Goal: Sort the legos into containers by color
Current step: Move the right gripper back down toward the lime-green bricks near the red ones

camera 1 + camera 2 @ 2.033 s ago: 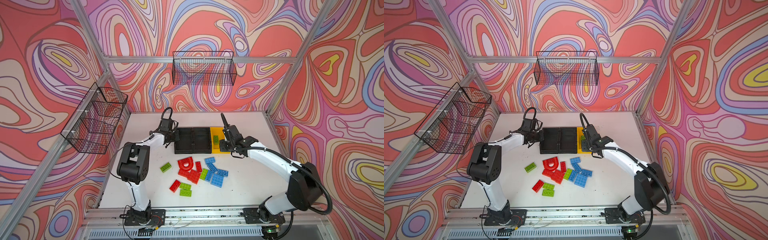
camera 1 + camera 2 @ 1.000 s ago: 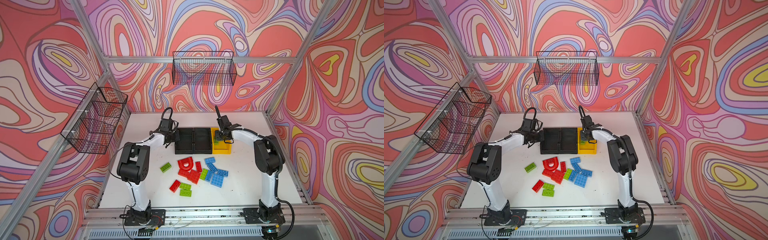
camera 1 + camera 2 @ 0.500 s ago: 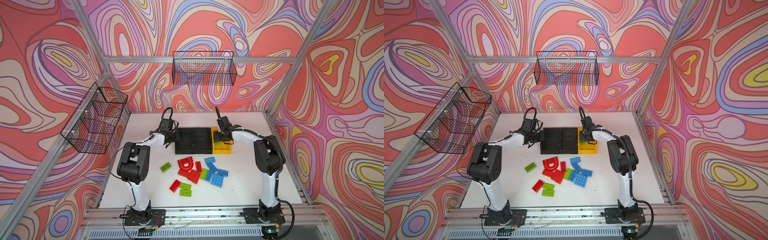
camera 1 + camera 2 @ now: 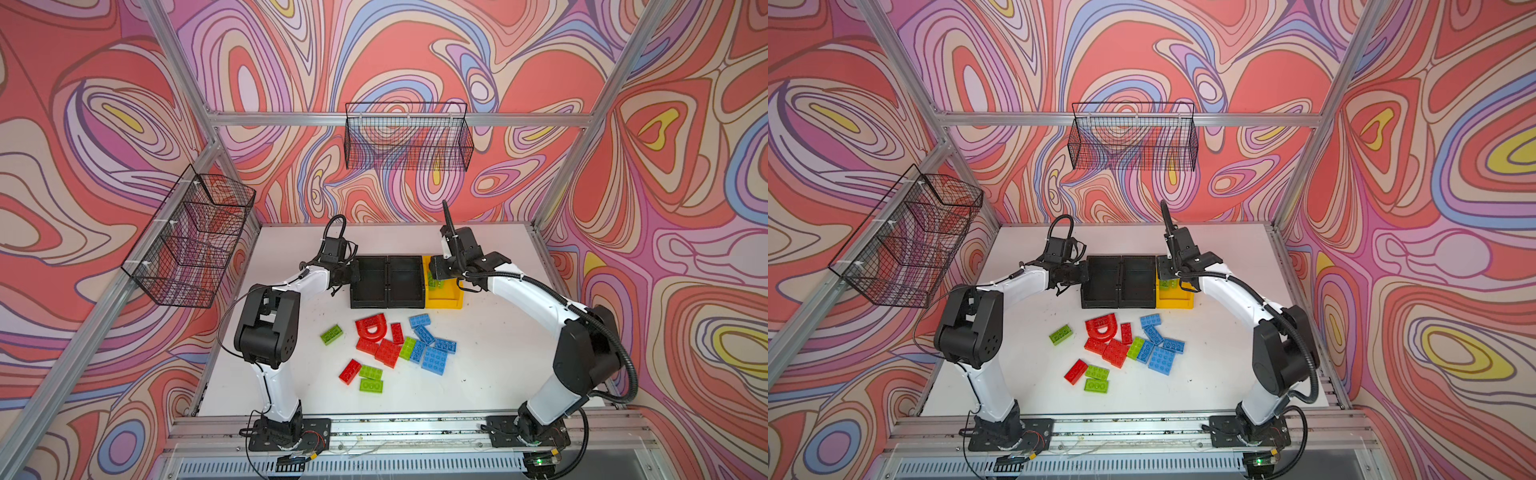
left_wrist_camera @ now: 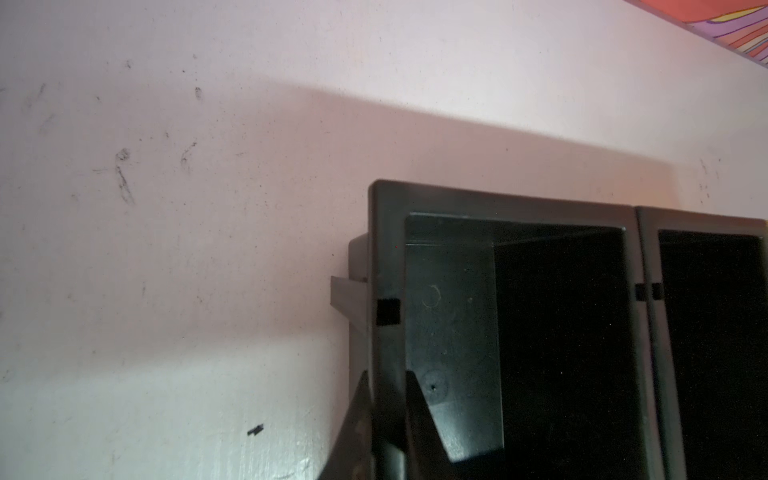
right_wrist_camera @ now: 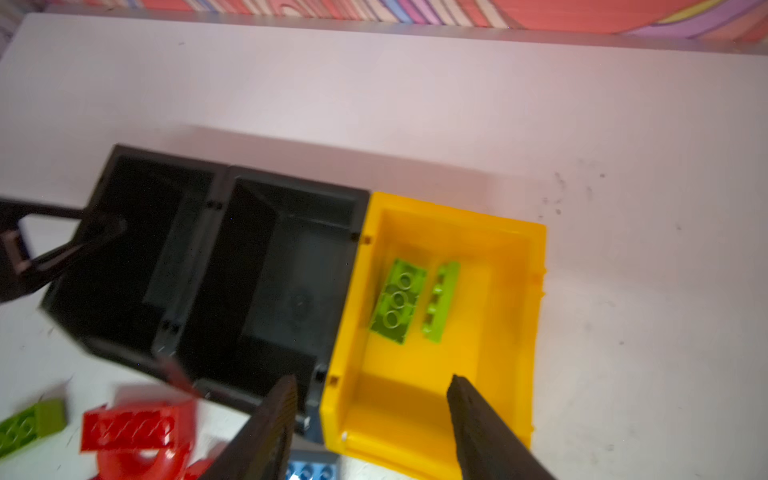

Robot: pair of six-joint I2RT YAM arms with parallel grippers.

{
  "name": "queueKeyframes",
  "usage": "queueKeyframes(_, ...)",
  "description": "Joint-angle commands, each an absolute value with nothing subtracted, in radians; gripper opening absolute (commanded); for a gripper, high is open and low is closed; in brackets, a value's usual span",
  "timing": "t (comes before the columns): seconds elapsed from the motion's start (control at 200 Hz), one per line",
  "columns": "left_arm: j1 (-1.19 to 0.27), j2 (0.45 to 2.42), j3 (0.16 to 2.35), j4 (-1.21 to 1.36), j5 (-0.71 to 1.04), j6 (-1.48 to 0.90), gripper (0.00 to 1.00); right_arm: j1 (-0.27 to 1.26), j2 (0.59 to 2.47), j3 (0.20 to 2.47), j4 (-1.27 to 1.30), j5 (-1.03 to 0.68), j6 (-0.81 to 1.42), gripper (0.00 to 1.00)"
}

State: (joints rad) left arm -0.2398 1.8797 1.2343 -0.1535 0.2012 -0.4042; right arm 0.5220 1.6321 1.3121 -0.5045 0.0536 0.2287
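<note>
Where legos litter table, baskets wall-hung

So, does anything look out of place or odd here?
Nothing serious. In the yellow bin, one green brick lies upside down and the second brick stands on its edge. Both black bins look empty.

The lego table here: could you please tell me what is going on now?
The robot is sorting lego bricks into three joined bins by colour. The left gripper has its jaws shut on the outer wall of the left black bin, apparently steadying the row. The right gripper hovers over the yellow bin, jaws open and empty; two green bricks lie inside. Both black bins look empty, and the other red, blue and green bricks lie loose on the table.
</note>
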Motion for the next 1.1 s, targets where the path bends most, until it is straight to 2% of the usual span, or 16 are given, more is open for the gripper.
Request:
queueKeyframes(0.0, -0.241, 1.869, 1.236, -0.176, 0.207, -0.416, 0.04, 0.648, 1.585, 1.222, -0.555, 0.010, 0.216, 0.63)
queueKeyframes(0.195, -0.241, 1.889, 1.247, -0.178, 0.211, -0.414, 0.04, 0.805, 1.490, 1.057, -0.544, -0.092, 0.308, 0.65)
queueKeyframes(0.346, -0.241, 1.892, 1.250, -0.179, 0.217, -0.416, 0.04, 0.890, 1.530, 1.016, -0.576, -0.075, 0.325, 0.65)
queueKeyframes(0.516, -0.241, 1.878, 1.243, -0.186, 0.202, -0.408, 0.04, 0.959, 1.535, 0.942, -0.445, -0.211, 0.379, 0.64)
queueKeyframes(0.651, -0.241, 1.883, 1.239, -0.187, 0.196, -0.406, 0.04, 1.026, 1.546, 0.912, -0.434, -0.250, 0.405, 0.62)
queueKeyframes(1.092, -0.241, 1.894, 1.253, -0.187, 0.208, -0.408, 0.04, 1.041, 1.622, 0.827, -0.266, -0.178, 0.523, 0.64)
